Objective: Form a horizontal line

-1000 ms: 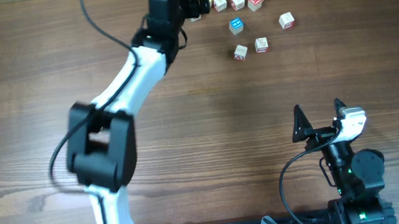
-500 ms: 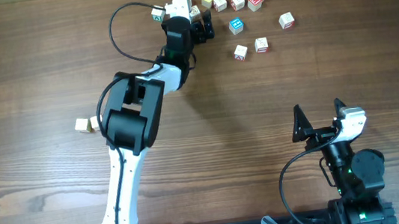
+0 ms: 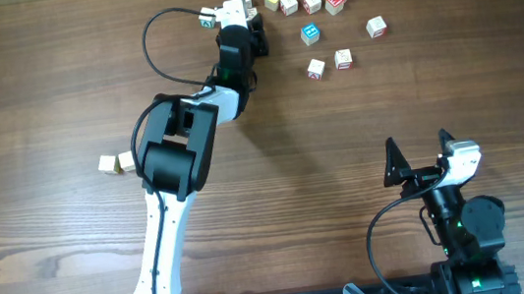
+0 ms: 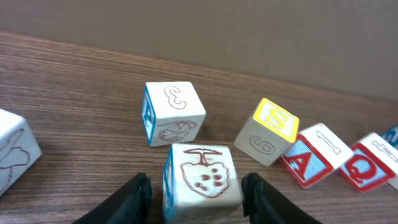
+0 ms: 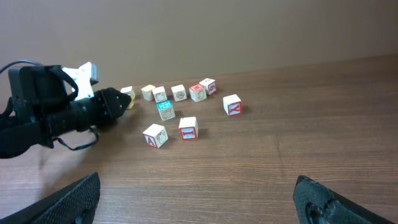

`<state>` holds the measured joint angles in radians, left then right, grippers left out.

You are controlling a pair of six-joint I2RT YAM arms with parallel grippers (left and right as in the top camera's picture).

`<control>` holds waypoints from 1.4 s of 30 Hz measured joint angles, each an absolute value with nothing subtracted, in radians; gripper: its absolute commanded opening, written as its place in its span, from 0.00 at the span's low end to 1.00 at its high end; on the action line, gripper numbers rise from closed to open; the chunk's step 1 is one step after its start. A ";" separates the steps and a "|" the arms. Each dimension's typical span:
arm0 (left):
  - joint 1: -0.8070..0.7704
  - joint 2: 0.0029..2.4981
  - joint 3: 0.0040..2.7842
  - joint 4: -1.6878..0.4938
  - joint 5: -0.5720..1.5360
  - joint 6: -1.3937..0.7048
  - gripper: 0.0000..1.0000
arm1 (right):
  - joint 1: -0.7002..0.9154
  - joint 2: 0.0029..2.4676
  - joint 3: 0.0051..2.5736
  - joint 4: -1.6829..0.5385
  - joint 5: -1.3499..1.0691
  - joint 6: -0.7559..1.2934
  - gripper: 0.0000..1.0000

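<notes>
Now, from overhead, the left gripper [image 3: 252,27] has drawn its jaws in from wide at the table's [image 3: 38,93] far edge, near the middle. Its wrist view shows them flanking a fruit-marked cube [image 4: 202,180], with a sliver of gap on one side, so the pick looks about to close. A blue-sided cube [image 4: 174,113] and a yellow S cube [image 4: 268,130] crowd close. Seen from its own wrist, the right gripper [image 5: 196,190] sits wide and empty, well apart.

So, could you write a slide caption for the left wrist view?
Left gripper straddling a fruit-marked cube, letter cubes behind.
</notes>
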<state>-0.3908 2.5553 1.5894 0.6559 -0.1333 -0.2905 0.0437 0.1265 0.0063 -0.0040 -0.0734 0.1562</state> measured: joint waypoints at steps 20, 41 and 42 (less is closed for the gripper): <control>-0.391 2.195 1.582 0.285 -0.171 -0.294 0.28 | 0.044 0.126 0.006 -0.004 -0.073 0.156 1.00; -0.361 1.617 1.563 -1.251 -0.343 -0.294 0.15 | 0.044 0.126 0.006 -0.004 -0.073 0.156 1.00; -0.358 1.618 1.549 -1.269 -0.343 -0.294 0.16 | 0.044 0.126 0.006 -0.004 -0.073 0.156 1.00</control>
